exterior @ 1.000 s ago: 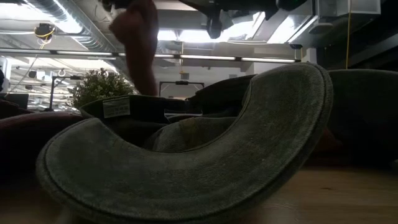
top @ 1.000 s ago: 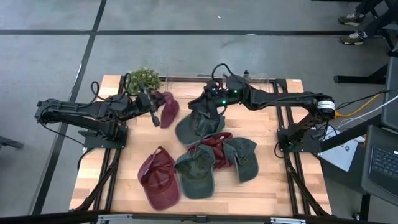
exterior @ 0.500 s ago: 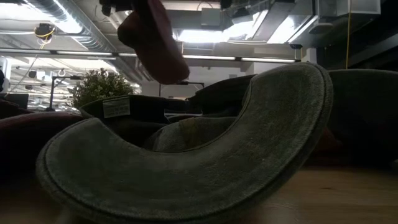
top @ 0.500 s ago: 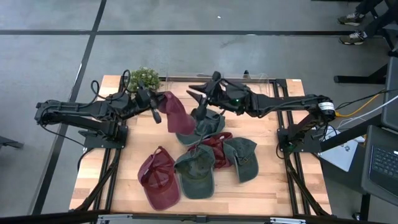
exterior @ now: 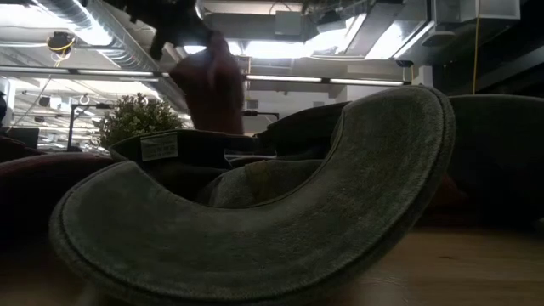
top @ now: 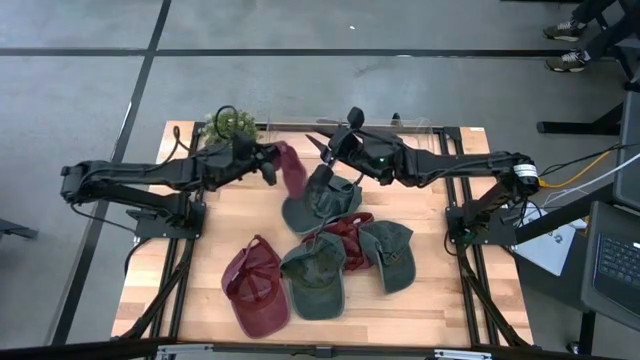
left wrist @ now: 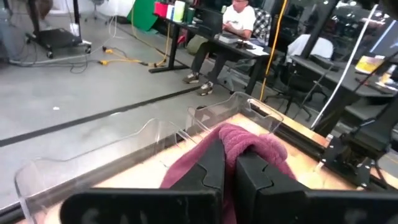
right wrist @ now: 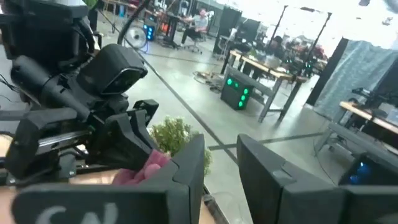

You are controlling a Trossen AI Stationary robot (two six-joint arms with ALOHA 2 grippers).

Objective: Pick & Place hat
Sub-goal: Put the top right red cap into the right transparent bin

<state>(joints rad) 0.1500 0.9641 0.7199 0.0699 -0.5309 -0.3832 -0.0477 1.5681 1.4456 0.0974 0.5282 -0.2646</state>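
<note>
Two arms are reaching inward over a pale wooden table [top: 440,300] with dark rails along its sides; grey floor with dark lines is surrounding it. In the left wrist view a seated person [left wrist: 230,25] is showing at a desk far beyond the fingers, among chairs and cables. In the low view a ceiling with ducts and strip lights is filling the background.

Hats counted from above: six. Three maroon, three olive green.

The left gripper [top: 268,165] is gripping a maroon hat [top: 293,170], its fingers [left wrist: 208,171] pinched tight on the bunched cloth and holding it clear of the table. The cloth is looking soft and crumpled. A clear plastic guard [left wrist: 112,152], curved, is standing just beyond these fingers at the table edge.

The right gripper [top: 333,145] is hovering close to the left one, above an olive hat [top: 320,200]; its fingers [right wrist: 186,168] are standing narrowly apart with nothing between them.

Nearer the camera side from both grippers: a second maroon hat [top: 345,232], two olive hats [top: 316,272] [top: 392,254], and a third maroon hat [top: 256,287] lying open side up. The hats are overlapping in a loose cluster.

One small green potted plant [top: 226,122] is sitting behind the left gripper at the table's far edge.

In the low view an olive brim [exterior: 255,229], fuzzy and curved, is filling the foreground.
</note>
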